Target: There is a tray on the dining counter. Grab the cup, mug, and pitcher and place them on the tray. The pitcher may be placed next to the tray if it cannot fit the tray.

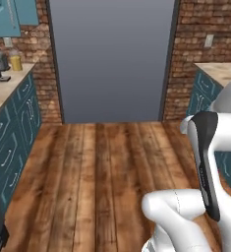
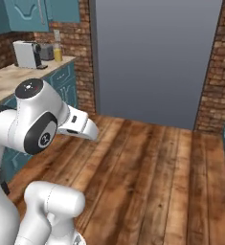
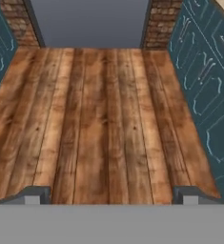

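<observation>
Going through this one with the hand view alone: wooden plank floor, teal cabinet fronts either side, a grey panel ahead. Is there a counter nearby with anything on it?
Observer: Yes. A beige stone-topped counter runs along the left, and a white boxy coffee machine stands on it.
Operator: Anything yellow up there?
Observer: A small yellow container stands beyond the machine, near the brick wall. It is too small to tell what it is.
Operator: And on the right?
Observer: The corner of a second beige counter top shows above the teal cabinets.
</observation>
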Available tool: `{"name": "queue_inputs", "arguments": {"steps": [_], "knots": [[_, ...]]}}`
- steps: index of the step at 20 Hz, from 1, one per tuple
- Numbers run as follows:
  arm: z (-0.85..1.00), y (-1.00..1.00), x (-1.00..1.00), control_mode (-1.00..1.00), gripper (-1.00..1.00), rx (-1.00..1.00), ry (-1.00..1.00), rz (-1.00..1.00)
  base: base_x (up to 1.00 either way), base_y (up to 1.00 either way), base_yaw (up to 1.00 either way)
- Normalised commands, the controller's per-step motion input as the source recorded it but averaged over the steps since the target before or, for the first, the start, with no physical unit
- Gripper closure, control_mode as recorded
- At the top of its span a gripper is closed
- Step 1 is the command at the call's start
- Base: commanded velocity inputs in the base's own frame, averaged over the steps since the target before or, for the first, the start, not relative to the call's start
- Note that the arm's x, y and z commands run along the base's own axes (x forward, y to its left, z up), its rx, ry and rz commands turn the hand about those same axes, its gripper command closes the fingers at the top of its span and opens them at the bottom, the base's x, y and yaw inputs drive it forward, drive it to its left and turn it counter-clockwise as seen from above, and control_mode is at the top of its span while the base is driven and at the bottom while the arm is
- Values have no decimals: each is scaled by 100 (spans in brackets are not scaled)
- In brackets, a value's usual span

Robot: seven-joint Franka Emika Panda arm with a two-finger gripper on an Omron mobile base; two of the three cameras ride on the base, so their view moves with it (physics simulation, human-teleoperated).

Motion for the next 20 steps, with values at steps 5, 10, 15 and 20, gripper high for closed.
{"name": "queue_inputs", "arguments": {"steps": [5,10,15,20], "knots": [[0,0,0,100,-100,0,0,0,100,-13,13],[0,0,0,100,-100,0,0,0,100,-6,14],[0,0,0,100,-100,0,0,0,100,-4,15],[0,0,0,100,-100,0,0,0,100,-15,24]]}}
